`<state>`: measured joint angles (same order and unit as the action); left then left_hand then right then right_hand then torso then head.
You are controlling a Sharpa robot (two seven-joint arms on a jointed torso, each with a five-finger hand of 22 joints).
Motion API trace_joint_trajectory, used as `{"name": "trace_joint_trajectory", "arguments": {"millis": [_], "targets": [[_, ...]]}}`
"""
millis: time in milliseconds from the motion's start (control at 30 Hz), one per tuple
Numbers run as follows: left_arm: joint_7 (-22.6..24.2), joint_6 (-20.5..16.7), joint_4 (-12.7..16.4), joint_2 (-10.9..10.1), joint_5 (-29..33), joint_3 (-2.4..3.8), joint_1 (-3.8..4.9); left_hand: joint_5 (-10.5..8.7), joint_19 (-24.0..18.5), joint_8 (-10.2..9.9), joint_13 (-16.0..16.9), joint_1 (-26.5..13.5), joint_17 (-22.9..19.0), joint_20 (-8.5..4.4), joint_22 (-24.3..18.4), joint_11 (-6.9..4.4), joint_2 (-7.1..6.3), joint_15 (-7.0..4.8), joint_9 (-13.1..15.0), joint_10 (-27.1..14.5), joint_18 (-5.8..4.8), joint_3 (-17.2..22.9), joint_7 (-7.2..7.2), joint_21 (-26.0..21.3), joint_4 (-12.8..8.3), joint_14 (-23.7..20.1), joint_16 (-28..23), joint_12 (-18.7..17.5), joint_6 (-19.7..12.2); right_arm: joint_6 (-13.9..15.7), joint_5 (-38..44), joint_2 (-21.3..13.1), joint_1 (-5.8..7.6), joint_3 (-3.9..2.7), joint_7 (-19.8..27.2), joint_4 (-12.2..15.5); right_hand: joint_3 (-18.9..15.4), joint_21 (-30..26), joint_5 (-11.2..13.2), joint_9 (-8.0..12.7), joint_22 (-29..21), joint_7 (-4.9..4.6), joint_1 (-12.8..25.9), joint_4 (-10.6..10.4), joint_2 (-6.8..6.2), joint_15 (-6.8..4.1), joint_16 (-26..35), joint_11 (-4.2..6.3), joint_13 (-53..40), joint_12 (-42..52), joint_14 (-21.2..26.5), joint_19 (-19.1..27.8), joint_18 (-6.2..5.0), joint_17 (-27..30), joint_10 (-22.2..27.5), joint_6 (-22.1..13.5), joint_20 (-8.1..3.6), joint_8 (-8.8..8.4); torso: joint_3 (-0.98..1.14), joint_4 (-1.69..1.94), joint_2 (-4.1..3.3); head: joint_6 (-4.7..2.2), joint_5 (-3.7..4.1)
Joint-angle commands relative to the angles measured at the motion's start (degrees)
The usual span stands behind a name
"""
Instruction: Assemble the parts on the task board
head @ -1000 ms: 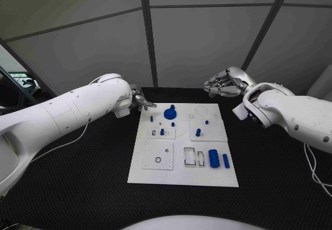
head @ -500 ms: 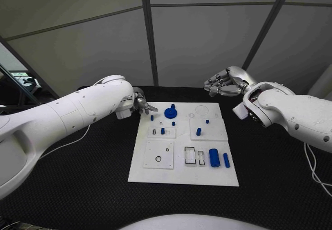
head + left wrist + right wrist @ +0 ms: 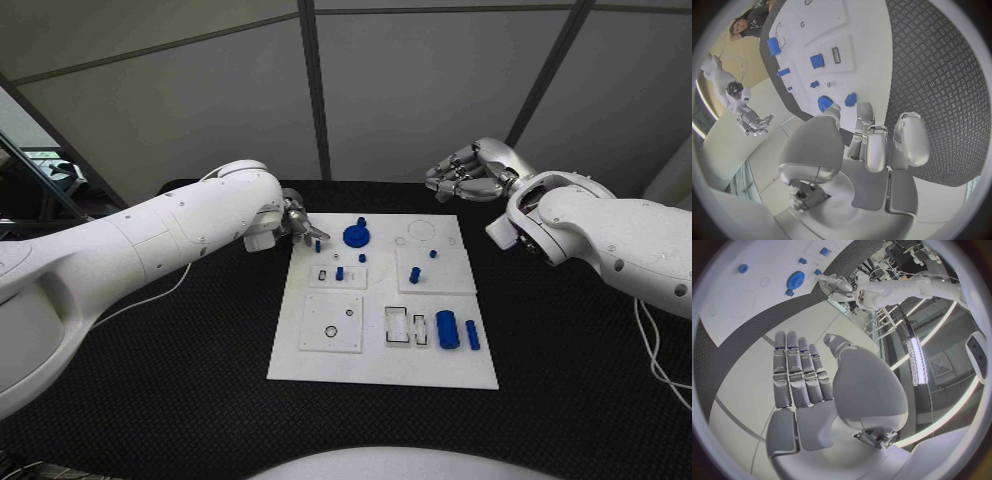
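Pegs [image 3: 413, 275] and blue gear [image 3: 355, 236] crowd the task board [image 3: 382, 372].

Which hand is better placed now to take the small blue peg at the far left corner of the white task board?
Probably the left hand: it hovers at the white task board's far left corner, right beside the small blue peg. The right hand hangs beyond the far right corner, fingers extended, holding nothing.

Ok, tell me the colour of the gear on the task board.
Blue; the gear shows best in the head view.
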<state>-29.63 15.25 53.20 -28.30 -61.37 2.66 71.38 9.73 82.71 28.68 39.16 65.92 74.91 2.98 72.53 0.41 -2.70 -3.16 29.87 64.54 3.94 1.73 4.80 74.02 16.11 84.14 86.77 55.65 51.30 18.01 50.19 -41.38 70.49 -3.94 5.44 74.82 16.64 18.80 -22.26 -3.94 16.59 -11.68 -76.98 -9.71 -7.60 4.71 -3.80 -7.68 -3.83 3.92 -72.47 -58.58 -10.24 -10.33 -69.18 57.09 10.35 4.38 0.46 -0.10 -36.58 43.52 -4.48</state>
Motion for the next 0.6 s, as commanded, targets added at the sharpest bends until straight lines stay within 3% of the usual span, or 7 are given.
{"name": "trace_joint_trajectory", "arguments": {"millis": [33,600], "targets": [[0.55,1.31,-0.17,0.19,-0.53,-0.02,0.08,0.1,0.35,-0.11,0.07,0.68,10.55,0.02,0.14,0.1,0.27,0.04,-0.1,0.38,0.2,-0.45,-0.07,0.34,0.06,4.42,0.36,0.42,0.4,-0.01,0.09,0.07,0.1,-0.03,0.11,0.05,-0.25,-0.3,-0.36,-0.01,-0.05,-0.03,-0.18,0.11,-0.27,0.11,0.22,-0.04,0.01,-0.19,0.44,0.09,-0.1,0.06,0.46,-0.5,0.48,-0.24,0.01,0.01,0.0,0.01,0.08],[0.83,1.64,-0.91,0.83,-0.62,-0.06,-0.1,0.2,0.63,-0.02,0.36,3.23,11.02,-0.05,0.83,-0.06,1.95,-0.08,-0.82,0.89,0.07,-0.68,-0.23,0.83,-0.21,4.57,0.69,0.94,1.08,-0.08,0.09,0.16,0.1,-0.03,0.14,0.07,-0.26,-0.37,-0.43,-0.02,-0.1,-0.03,-0.16,0.09,-0.22,0.11,0.2,-0.05,0.0,-0.17,0.45,0.06,-0.11,0.08,0.47,-0.5,0.49,-0.22,-0.03,0.03,0.01,0.34,0.17]]}}
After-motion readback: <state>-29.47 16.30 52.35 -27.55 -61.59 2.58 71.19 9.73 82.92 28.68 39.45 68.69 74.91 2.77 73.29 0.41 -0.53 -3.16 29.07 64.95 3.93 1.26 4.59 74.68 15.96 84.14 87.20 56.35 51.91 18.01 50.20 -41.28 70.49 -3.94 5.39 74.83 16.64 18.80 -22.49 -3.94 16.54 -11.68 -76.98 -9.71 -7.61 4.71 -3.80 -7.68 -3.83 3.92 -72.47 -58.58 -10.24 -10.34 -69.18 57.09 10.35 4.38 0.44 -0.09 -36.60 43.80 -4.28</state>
